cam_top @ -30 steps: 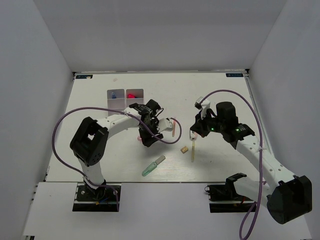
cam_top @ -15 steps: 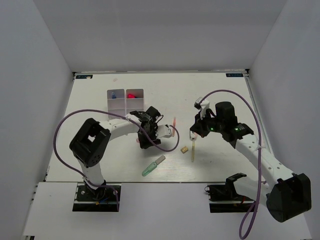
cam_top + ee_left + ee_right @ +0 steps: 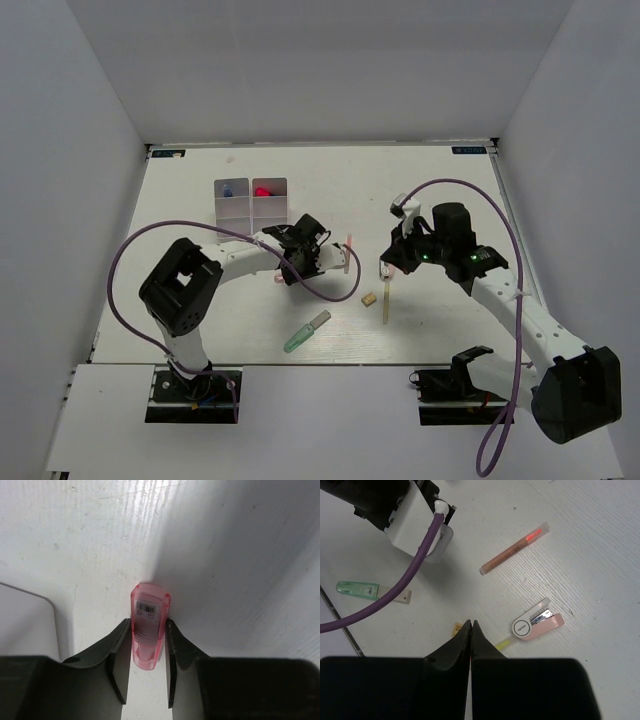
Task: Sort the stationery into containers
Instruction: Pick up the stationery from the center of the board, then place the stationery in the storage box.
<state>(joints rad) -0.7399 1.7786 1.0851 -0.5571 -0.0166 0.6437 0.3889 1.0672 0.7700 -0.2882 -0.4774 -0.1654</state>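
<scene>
The left claw point(image 3: 148, 630) is clamped on the pink tube point(image 3: 149, 605), one finger pressed against each side, and the tube lies flat on the white counter point(image 3: 450, 180) just near and right of the two white trays point(image 3: 232, 212). A blue item point(image 3: 229, 187) sits in the far compartment of the left tray and a red one point(image 3: 263, 190) in the far compartment of the right tray. The right claw point(image 3: 471, 627) has its fingers together by the far end of the stapler, beyond the yellow pen with the tan eraser point(image 3: 369, 298) just left. A thin orange pencil point(image 3: 514, 550) lies between the arms, the pink-and-white stapler point(image 3: 536, 625) nearby, and the pale green marker point(image 3: 305, 332) toward the near edge.
</scene>
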